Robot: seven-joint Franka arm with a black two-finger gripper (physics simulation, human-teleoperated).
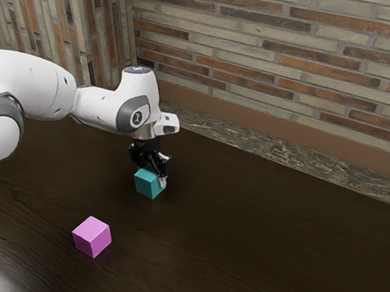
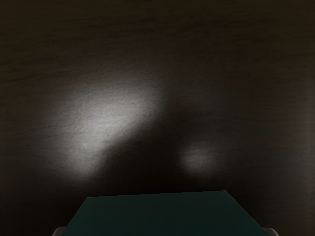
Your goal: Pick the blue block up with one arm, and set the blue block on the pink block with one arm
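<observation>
The blue block (image 1: 148,184), teal in colour, is on the dark wooden table (image 1: 260,254) just below my hand. My gripper (image 1: 153,175) comes straight down onto its top, and the black fingers grip it from two sides, so it is shut on the block. I cannot tell whether the block rests on the table or hangs just above it. In the wrist view the blue block (image 2: 160,215) lies directly under the hand, with the table's dark surface beyond it. The pink block (image 1: 91,236) lies apart on the table, nearer the front and toward the exterior view's left.
A brick wall (image 1: 299,52) runs behind the table, with a stone ledge (image 1: 300,155) along its foot. Bare tabletop stretches to the exterior view's right and between the two blocks.
</observation>
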